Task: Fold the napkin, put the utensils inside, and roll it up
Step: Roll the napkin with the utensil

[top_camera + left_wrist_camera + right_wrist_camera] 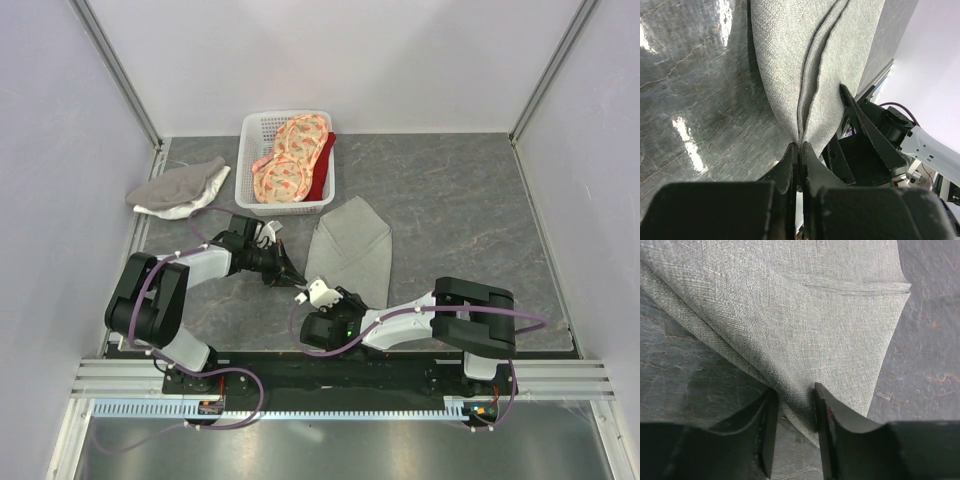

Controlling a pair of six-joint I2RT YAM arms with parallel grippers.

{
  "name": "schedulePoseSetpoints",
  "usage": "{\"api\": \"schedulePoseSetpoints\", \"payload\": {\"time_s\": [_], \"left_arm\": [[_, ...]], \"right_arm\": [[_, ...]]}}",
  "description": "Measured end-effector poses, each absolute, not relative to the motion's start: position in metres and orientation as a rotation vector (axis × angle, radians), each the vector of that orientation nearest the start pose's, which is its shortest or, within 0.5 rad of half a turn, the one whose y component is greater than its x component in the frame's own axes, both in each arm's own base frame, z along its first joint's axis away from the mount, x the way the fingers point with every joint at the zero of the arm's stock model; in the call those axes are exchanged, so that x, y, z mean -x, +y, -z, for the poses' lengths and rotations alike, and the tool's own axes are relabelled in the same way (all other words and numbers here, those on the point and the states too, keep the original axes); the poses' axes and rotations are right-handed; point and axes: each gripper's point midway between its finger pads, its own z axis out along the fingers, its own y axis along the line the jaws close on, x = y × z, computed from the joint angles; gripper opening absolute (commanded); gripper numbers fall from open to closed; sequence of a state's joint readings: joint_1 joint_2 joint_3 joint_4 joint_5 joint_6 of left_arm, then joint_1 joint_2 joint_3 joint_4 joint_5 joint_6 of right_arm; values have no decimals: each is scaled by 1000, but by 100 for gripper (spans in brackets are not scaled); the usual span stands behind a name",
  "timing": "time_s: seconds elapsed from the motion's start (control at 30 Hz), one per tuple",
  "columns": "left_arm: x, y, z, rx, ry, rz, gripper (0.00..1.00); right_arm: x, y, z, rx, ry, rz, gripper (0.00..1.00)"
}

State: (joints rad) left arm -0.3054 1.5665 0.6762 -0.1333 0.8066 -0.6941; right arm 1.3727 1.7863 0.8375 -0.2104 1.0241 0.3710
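The grey-green napkin (352,243) lies mostly flat in a broad folded shape in the middle of the table, its near tip pulled to a point. My left gripper (297,276) comes in from the left and is shut on that tip of the napkin (805,50), its jaws pressed together around the cloth (800,146). My right gripper (794,392) is open just beside it, straddling the near edge of the napkin (790,305); the cloth touches the right finger (826,405) and a gap stays at the left finger. The utensils are out of view.
A white basket (248,160) holding orange-pink patterned cloths (288,160) stands at the back centre. A smaller grey-and-white cloth (180,187) lies at the back left. White walls close in the table on three sides. The right arm's black body (865,145) sits close beside my left jaws.
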Motion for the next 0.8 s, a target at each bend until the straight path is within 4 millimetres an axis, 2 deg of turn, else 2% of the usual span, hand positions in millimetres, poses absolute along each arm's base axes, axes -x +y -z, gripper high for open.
{"api": "schedulePoseSetpoints", "payload": {"time_s": [0.1,0.17,0.2,0.23,0.3,0.33,0.43,0.53,0.8], "left_arm": [[-227,-224,-56,212,2739,1391,2],[-227,-224,-54,214,2746,1391,7],[-227,-224,-53,213,2748,1390,12],[-228,-224,-52,213,2750,1389,23],[-229,-224,-51,209,2751,1383,34],[-229,-224,-50,208,2751,1376,47],[-232,-221,-46,212,2749,1327,63],[-240,-215,-46,225,2726,1243,68],[-249,-192,-63,205,2591,1026,70]], "right_arm": [[-198,269,-26,801,1947,421,30],[-197,270,-24,818,1953,420,28],[-197,270,-24,827,1952,422,27],[-197,270,-23,836,1952,422,26],[-196,272,-22,859,1956,419,24],[-196,272,-21,872,1959,417,23],[-196,273,-20,909,1971,407,14],[-198,274,-19,947,2013,369,0],[-198,288,-20,1034,2207,165,0]]}}
